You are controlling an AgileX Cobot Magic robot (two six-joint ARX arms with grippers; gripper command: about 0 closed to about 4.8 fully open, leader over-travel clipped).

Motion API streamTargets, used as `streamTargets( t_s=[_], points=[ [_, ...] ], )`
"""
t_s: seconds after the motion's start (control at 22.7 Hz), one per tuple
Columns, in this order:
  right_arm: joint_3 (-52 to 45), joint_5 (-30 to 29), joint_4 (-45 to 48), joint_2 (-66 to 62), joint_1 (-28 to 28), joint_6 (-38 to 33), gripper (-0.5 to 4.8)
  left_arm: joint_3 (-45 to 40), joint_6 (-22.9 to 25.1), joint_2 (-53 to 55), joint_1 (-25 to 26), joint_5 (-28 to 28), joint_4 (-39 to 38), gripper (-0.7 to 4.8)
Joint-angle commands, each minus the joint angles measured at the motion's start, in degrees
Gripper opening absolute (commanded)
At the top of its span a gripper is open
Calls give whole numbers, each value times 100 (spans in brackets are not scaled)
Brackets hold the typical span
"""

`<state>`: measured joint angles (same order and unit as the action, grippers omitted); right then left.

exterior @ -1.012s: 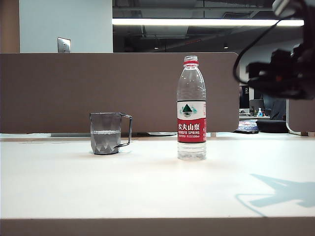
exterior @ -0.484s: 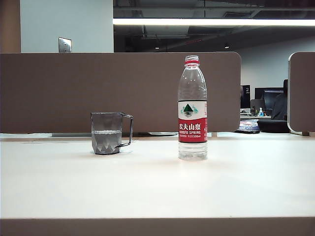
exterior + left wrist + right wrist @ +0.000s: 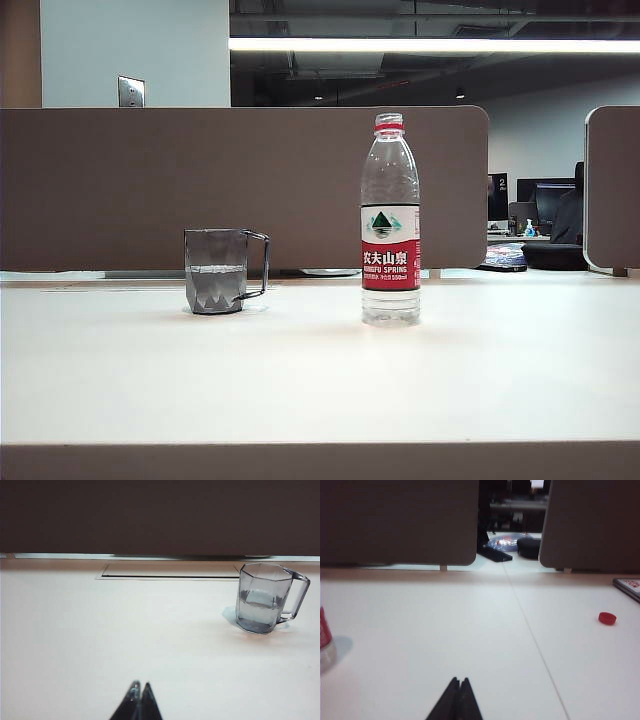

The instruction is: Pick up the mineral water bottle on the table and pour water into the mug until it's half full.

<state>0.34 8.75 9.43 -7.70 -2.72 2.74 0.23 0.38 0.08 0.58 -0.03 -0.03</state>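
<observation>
- Left gripper point(image 3: 139, 690) is sitting low over the counter point(image 3: 100, 645), jaws pressed together into one dark point, holding nothing.
- Right gripper point(image 3: 458, 686) is looking the same: tips touching, nothing between them, hanging low and pointing out level.
- Neither arm is showing up in the exterior view.

Left gripper point(image 3: 139, 692) closed, low over table point(image 3: 100, 640), mug point(image 3: 265, 599) w/ water point(image 3: 260, 602) well apart, upright.

White table point(image 3: 320, 380), brownish front edge. On it: mineral water bottle point(image 3: 390, 220) upright, uncapped; smoky-grey mug point(image 3: 216, 270) well apart to its left, water point(image 3: 215, 285) about halfway up; small red cap point(image 3: 607, 618) lying off to the right.
</observation>
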Motion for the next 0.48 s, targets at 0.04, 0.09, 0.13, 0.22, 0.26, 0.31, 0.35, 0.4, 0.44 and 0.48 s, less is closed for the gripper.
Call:
streamTargets(
  t_s=[0.04, 0.09, 0.13, 0.22, 0.26, 0.31, 0.35, 0.4, 0.44, 0.48],
  points=[
    [-28, -605, -264, 396, 219, -352, -5, 17, 2, 0, -9, 26, 48, -5],
    [-28, -848, -223, 404, 275, -361, -5, 17, 2, 0, -9, 24, 48, -5],
    [-28, -1202, -208, 483, 341, -358, -5, 17, 2, 0, -9, 24, 48, -5],
    [-28, -1296, -391, 748, 396, -356, -5, 17, 2, 0, -9, 24, 48, -5],
    [-28, -1268, -452, 767, 431, -358, -5, 17, 2, 0, -9, 24, 50, -5],
    [-28, -1237, -516, 776, 496, -358, -5, 17, 2, 0, -9, 24, 44, -5],
    [-28, -1226, -557, 776, 511, -358, -5, 17, 2, 0, -9, 24, 48, -5],
    [-28, -1178, -599, 776, 525, -358, -5, 17, 2, 0, -9, 26, 48, -5],
    [-28, -1130, -627, 776, 522, -358, -5, 17, 2, 0, -9, 22, 44, -5],
    [-28, -1062, -671, 776, 522, -358, -5, 20, 2, 0, -9, 24, 48, -5]
  ],
)
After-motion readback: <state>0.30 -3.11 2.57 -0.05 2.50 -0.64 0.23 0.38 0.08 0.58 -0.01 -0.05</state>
